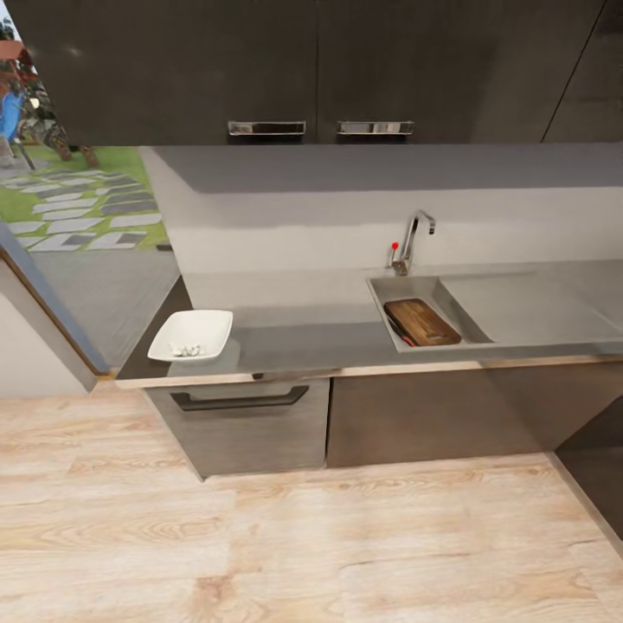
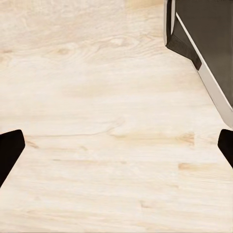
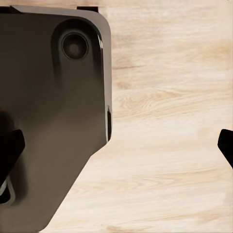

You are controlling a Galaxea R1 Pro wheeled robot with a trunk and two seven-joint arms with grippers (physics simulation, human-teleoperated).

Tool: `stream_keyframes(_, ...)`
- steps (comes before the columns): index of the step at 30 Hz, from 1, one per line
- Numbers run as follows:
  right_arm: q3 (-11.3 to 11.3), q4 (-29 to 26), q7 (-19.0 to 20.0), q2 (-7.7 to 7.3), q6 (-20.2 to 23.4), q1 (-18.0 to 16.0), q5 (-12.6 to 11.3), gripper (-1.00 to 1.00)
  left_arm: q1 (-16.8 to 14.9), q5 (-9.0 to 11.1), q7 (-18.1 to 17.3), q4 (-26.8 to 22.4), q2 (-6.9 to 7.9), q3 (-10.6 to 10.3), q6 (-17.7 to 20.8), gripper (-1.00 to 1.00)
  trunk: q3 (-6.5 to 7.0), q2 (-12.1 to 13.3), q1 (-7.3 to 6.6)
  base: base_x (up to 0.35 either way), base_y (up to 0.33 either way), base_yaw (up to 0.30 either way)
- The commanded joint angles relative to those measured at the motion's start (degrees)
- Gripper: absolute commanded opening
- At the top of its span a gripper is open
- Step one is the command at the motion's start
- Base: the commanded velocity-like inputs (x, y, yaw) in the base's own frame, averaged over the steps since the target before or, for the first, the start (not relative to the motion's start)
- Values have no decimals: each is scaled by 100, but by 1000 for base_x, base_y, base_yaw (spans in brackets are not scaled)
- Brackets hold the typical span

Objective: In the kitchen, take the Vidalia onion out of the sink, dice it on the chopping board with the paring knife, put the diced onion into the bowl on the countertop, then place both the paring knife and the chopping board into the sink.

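Now, in the head view, the chopping board [image 1: 423,322] is lying inside the sink [image 1: 385,298], and a thin dark-and-red thing, which I am taking for the paring knife [image 1: 398,328], is lying just beside its near-left edge. The chrome tap [image 1: 413,235] is standing behind the basin. Well apart, at the left end of the countertop [image 1: 311,333], the white bowl [image 1: 192,335] is sitting with some small pale pieces [image 1: 185,350] inside; I am judging these to be the diced onion, though they are too small to be sure. So the task is looking finished or very nearly so. The robot is standing back from the cabinets, with wooden floor [image 1: 303,545] between.

In the left wrist view, the left gripper [image 2: 116,153] is pointing down at the floor with its two dark fingertips spread wide, holding nothing. A dark part of the robot base [image 2: 204,39] is showing near one corner.

In the right wrist view, the right gripper [image 3: 116,148] is likewise spread wide and empty, hanging above the dark base [image 3: 53,111] and the floor.

What could go wrong: the bowl is sitting close to the front edge of the countertop, so an arm swinging near it could be pushing it off.
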Motion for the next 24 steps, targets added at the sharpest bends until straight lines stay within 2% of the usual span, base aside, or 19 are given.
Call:
stream_keyframes(1,-49,-4,30,1,-17,-2,33,100,2,26,31,-9,1,-49,-6,100,1,-9,3,0,0,0)
stream_keyframes(24,-66,-21,39,-32,-45,-2,13,100,2,26,31,-9,1,-49,-8,100,209,-9,3,0,0,-7)
